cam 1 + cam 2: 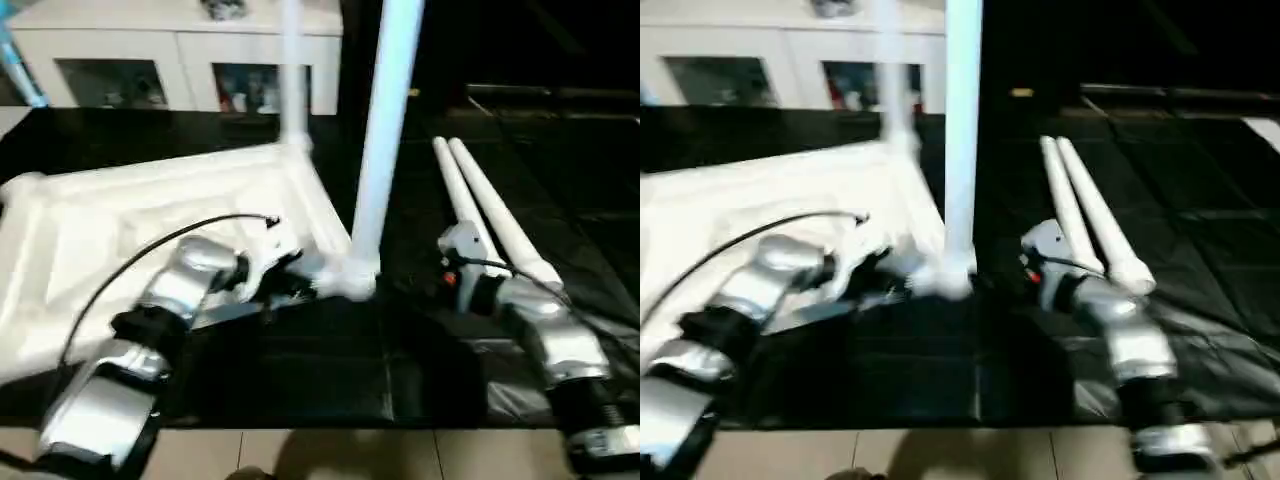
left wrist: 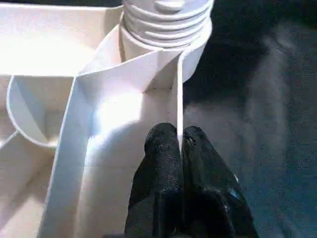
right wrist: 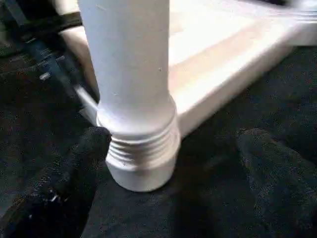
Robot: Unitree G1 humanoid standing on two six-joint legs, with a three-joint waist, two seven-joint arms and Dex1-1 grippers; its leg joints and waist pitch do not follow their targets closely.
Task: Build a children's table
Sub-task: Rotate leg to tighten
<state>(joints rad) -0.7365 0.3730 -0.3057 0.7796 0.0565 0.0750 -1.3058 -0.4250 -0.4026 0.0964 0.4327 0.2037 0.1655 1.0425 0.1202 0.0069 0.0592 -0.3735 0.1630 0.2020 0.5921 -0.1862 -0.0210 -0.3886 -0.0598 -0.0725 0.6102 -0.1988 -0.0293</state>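
The children's table top [image 1: 120, 215] lies upside down on the black mat, ribs up. One white leg [image 1: 385, 130] stands upright in the near right corner socket, and another leg [image 1: 292, 70] stands at the far corner. My left gripper [image 2: 179, 136] is shut on the thin rim wall of the top, just beside the near socket [image 2: 166, 29]. My right gripper [image 3: 176, 148] is open, its fingers [image 3: 74, 168] on either side of the threaded base of the near leg [image 3: 131, 74]; the right-hand finger stands well clear of it. Two loose legs [image 1: 485, 205] lie side by side on the mat by my right arm.
A white cabinet with glass doors [image 1: 180, 60] stands behind the mat. The black mat [image 1: 330, 370] ends at a pale floor strip [image 1: 330, 455] near me. A black cable [image 1: 130, 260] loops over my left forearm.
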